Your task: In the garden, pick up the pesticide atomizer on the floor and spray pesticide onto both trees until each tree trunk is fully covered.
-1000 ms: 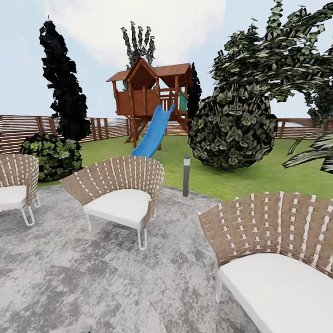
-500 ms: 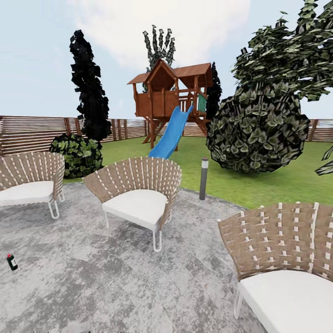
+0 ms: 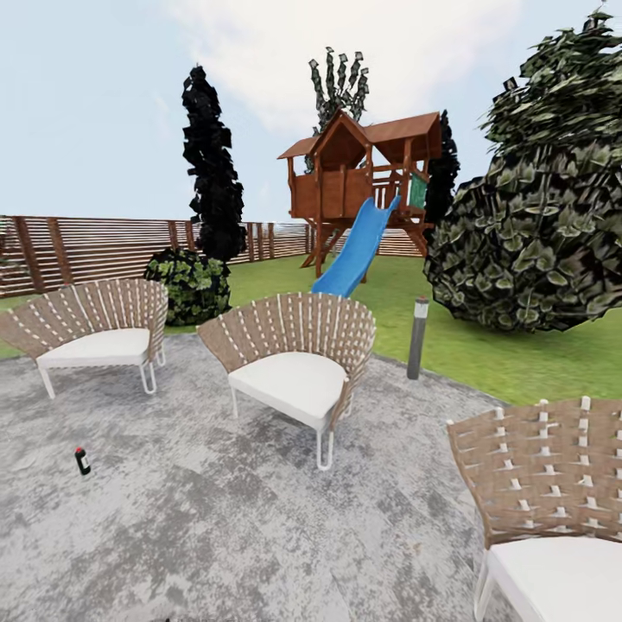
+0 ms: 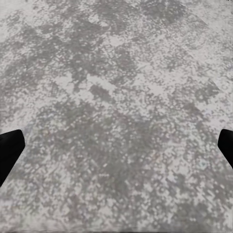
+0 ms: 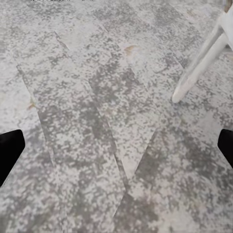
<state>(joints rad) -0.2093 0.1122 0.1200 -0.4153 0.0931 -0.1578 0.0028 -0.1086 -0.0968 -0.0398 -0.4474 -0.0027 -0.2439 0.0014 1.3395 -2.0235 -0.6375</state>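
The pesticide atomizer (image 3: 82, 461), a small dark bottle with a red cap, stands upright on the grey paving of the garden at the head view's left, in front of the leftmost chair. The tree trunks are out of view. In the left wrist view my left gripper (image 4: 116, 150) is open, its dark fingertips (image 4: 9, 151) at the picture's edges over bare paving. My right gripper (image 5: 116, 150) is likewise open above the paving, with nothing between its fingers.
Three woven chairs stand on the paving: one at left (image 3: 99, 333), one in the middle (image 3: 298, 363), one close at right (image 3: 553, 492), whose white leg (image 5: 199, 63) is near my right gripper. Beyond are a grey lamp post (image 3: 417, 338), lawn, a round bush (image 3: 536, 242), a playhouse with a blue slide (image 3: 354, 250) and the fence (image 3: 95, 246).
The head camera has turned left, so the whole picture has slid right. The atomizer has come into view at the left and the leftmost chair now shows whole.
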